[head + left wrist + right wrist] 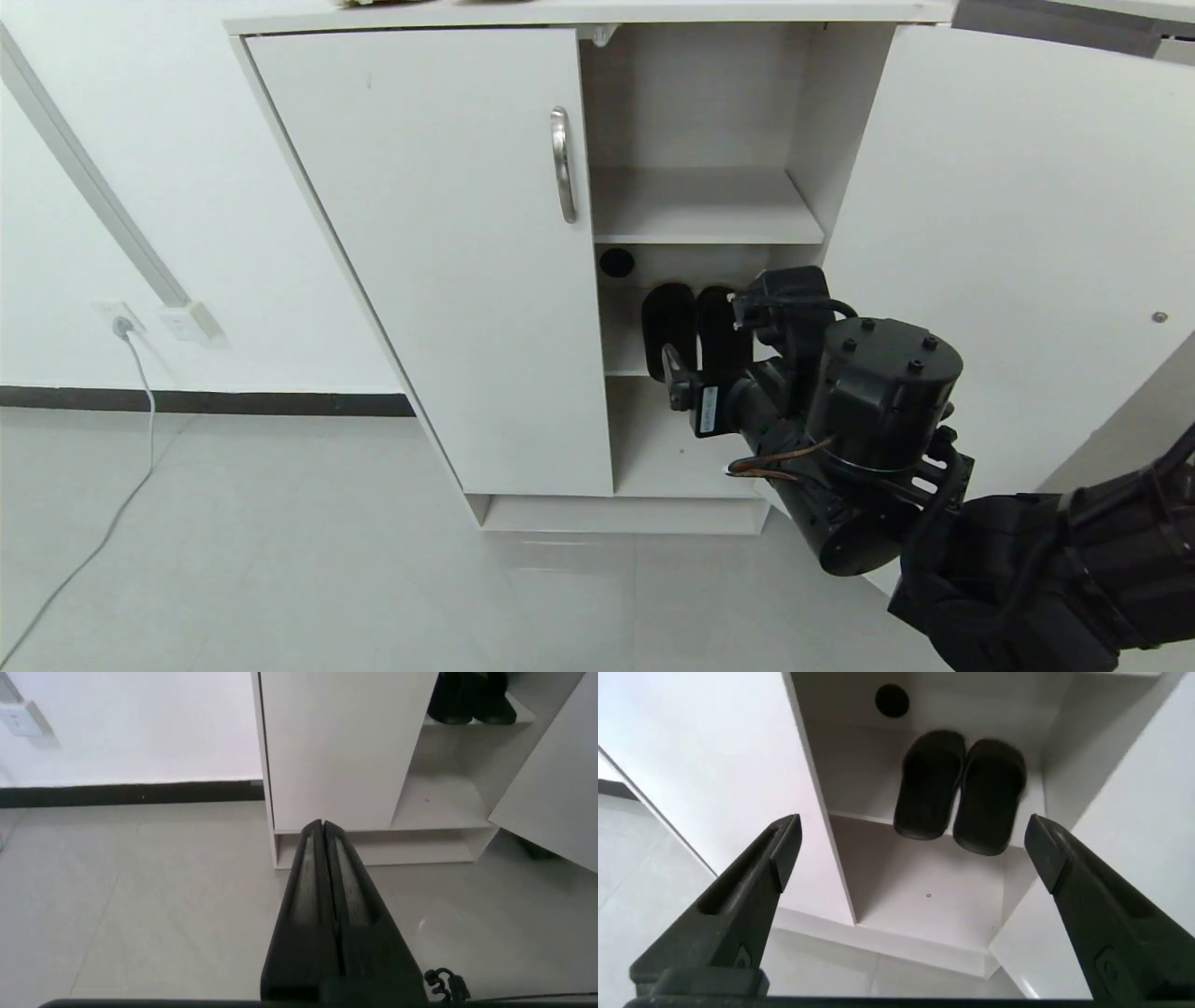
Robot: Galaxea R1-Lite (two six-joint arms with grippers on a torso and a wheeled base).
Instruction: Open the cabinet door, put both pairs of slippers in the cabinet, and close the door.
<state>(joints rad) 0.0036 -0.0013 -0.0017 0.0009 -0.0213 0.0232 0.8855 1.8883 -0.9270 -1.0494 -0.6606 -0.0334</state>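
Black fingers [747, 896] of the right gripper [913, 831] stood spread wide apart with nothing between them, pointed at the open right half of the cabinet [420, 280]. In the head view that gripper sat just right of the frame's centre, in front of the lower compartments, with its arm running off to the lower right corner.

Just beyond the open fingers lay the pair of black slippers [962, 789], side by side and touching. They rested on the middle shelf [621, 359] at the centre of the head view, reaching to that shelf's front edge. A round hole [616, 262] showed in the back panel just above and left of them.

The left gripper [322, 831] had its two fingers [308, 887] pressed flat together, holding nothing, above the grey tiled floor [140, 905] and well short of the cabinet's base.

Farther out, the upper shelf [700, 205] sat above the slippers. The left door [448, 233] was closed, its metal handle [561, 163] upright along its right edge. The right door [1008, 233] was swung wide open across the right of the frame. At the left edge, a cable [140, 420] hung from a wall socket [119, 322] to the floor.
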